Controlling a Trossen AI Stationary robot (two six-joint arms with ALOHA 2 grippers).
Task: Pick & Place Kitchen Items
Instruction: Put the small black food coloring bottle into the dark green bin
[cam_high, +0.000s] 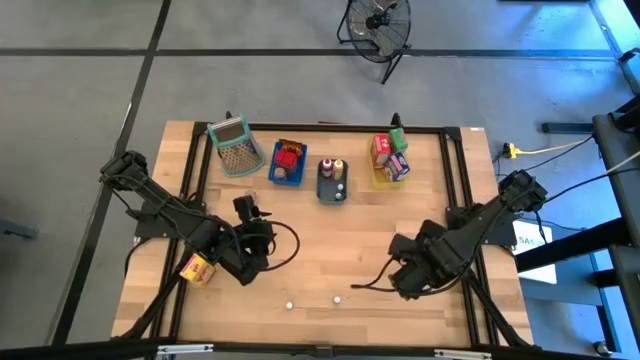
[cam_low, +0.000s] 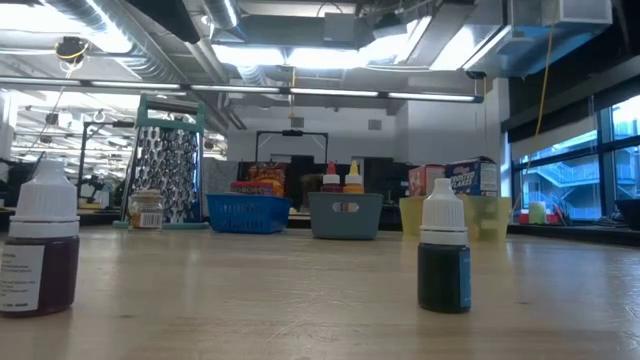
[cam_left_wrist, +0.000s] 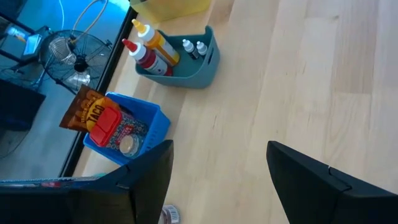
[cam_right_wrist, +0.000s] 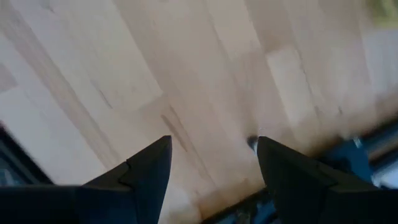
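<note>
Two tiny white-capped bottles stand upright on the table near its front edge, one with purple liquid (cam_low: 40, 262) (cam_high: 289, 304) and one with dark liquid (cam_low: 444, 270) (cam_high: 337, 298). A yellow-orange and red carton (cam_high: 197, 268) lies on the wood beside my left arm. My left gripper (cam_high: 247, 208) (cam_left_wrist: 219, 146) hangs open above the table's left middle, pointing slantwise down toward the far trays, with nothing between its fingers. My right gripper (cam_high: 405, 280) (cam_right_wrist: 214, 140) hangs open at the right front, pointing down at bare wood. Only part of my left gripper shows in the low view.
Along the far edge stand a box grater (cam_high: 235, 148), a blue tray (cam_left_wrist: 152, 127) with a taco packet and a red-lidded container, a grey tray (cam_left_wrist: 202, 62) with red and yellow squeeze bottles, and a yellow tray (cam_high: 378, 176) with cartons. A small jar (cam_low: 146, 210) stands by the grater.
</note>
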